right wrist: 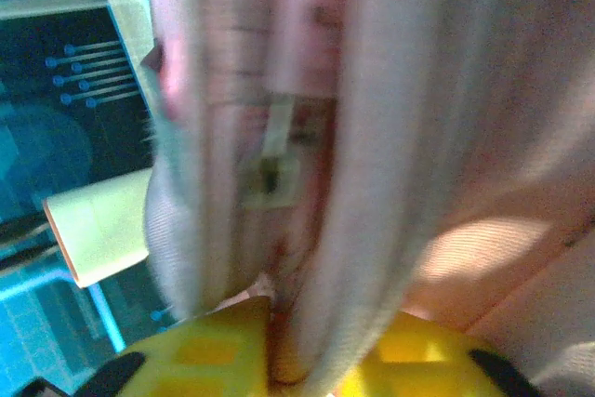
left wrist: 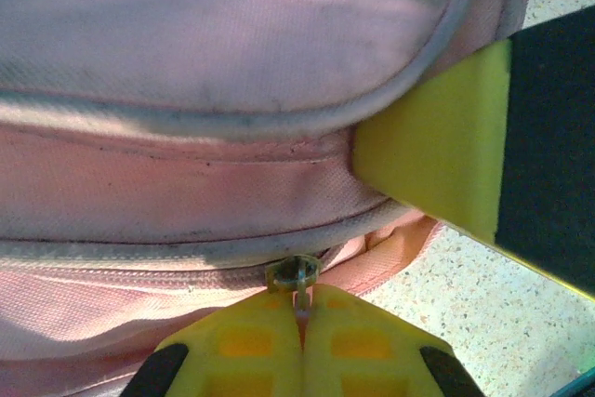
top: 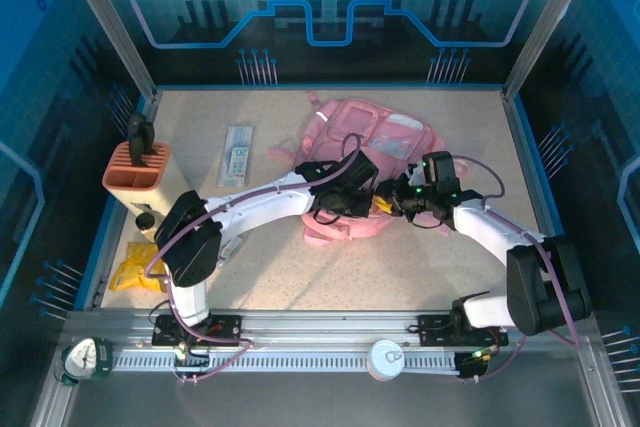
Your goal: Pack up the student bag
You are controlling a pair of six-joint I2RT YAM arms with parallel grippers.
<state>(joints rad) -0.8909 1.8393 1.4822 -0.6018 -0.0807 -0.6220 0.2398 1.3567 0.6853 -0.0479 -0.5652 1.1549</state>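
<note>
The pink student bag (top: 372, 139) lies at the middle back of the table, its near edge bunched between my two grippers. My left gripper (top: 350, 205) is shut on the bag's small metal zipper pull (left wrist: 299, 278), and the pull's tab is pinched between the yellow fingertips (left wrist: 270, 337) at the bag's lower seam. From the right, my right gripper (top: 393, 202) meets the same edge. In the blurred right wrist view it (right wrist: 311, 355) is closed round a fold of the bag's pink fabric (right wrist: 390, 90). One of its yellow fingers (left wrist: 437, 160) presses against the bag beside the zipper.
An orange pen holder (top: 135, 169) with dark items stands at the left edge. A flat clear pack (top: 238, 154) lies left of the bag, and a yellow object (top: 135, 273) is at the near left. A tape roll (top: 386, 358) and a gauge (top: 85, 359) rest on the front rail.
</note>
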